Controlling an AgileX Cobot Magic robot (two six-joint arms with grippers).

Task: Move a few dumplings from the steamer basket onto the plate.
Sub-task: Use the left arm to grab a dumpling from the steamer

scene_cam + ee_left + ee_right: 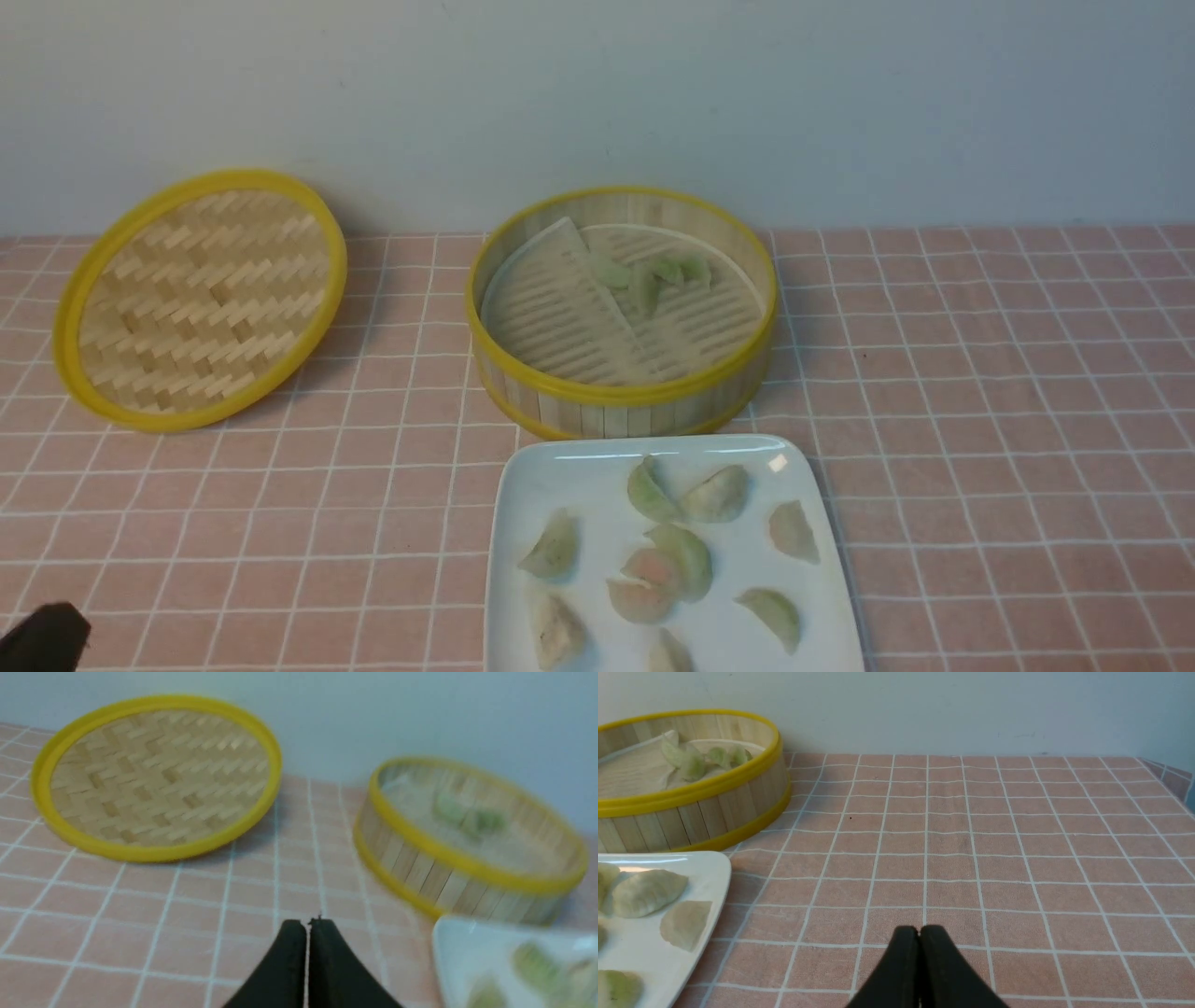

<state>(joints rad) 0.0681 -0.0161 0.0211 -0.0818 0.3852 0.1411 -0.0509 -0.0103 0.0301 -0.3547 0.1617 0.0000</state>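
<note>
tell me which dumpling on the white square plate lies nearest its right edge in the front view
The whitish crescent dumpling, lying alone on the white glossy square plate; the green one nearer the robot sits slightly farther in.

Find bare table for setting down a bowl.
Bare cloth: right of the steamer basket and plate, back to the wall; also left of the plate, in front of the woven lid. Crowded: the basket–plate boundary, practically no gap; dumplings are scattered over the plate.

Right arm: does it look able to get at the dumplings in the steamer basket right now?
Probably yes: the steamer basket is uncovered, its lid off to the left. But the right gripper is shut, so it'd have to open first.
</note>
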